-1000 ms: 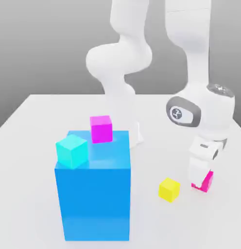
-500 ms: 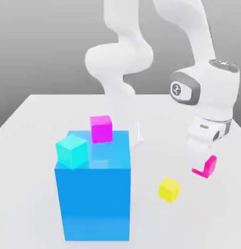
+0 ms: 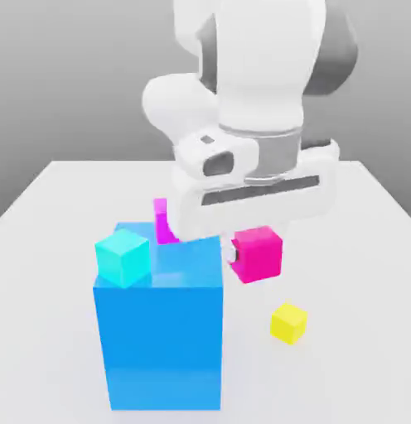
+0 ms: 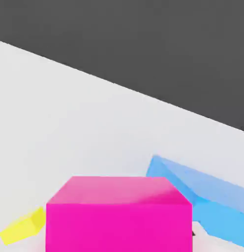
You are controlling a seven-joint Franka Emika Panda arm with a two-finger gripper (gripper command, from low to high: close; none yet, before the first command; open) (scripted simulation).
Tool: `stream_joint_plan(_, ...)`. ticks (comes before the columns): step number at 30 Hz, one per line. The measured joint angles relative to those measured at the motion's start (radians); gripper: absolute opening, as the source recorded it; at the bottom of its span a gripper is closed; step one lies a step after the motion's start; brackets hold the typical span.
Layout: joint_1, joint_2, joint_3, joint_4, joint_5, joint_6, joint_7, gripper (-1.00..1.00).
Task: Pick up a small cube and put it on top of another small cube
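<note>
While the small yellow cube (image 3: 288, 322) sits nearest on the white table (image 3: 60, 207), the white two-finger gripper (image 3: 242, 255) pinches a small magenta cube (image 3: 259, 253) above it, off the surface, beside the tall blue block (image 3: 159, 327). On that block's top rest a small cyan cube (image 3: 123, 257) and, farther back, the second small magenta cube (image 3: 162, 220).

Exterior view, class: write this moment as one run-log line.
gripper: shut on magenta cube, carried off the table | second magenta cube: on big blue block, beside cyan cube | yellow cube: on table | stacking: not yet done
</note>
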Motion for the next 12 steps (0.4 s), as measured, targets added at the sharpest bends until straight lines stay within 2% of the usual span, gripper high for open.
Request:
stream_joint_plan(5,-0.105,-0.064,-0.079,0.088,-0.035,-0.149,0.016,-1.0)
stream_joint_plan(8,-0.12,-0.034,-0.094,0.037,-0.036,-0.068,0.013,-1.0)
stream_joint_plan(9,-0.122,-0.02,-0.097,0.015,-0.035,-0.033,0.011,1.0)
stream_joint_plan(12,-0.122,-0.02,-0.097,0.015,-0.035,-0.033,0.011,1.0)
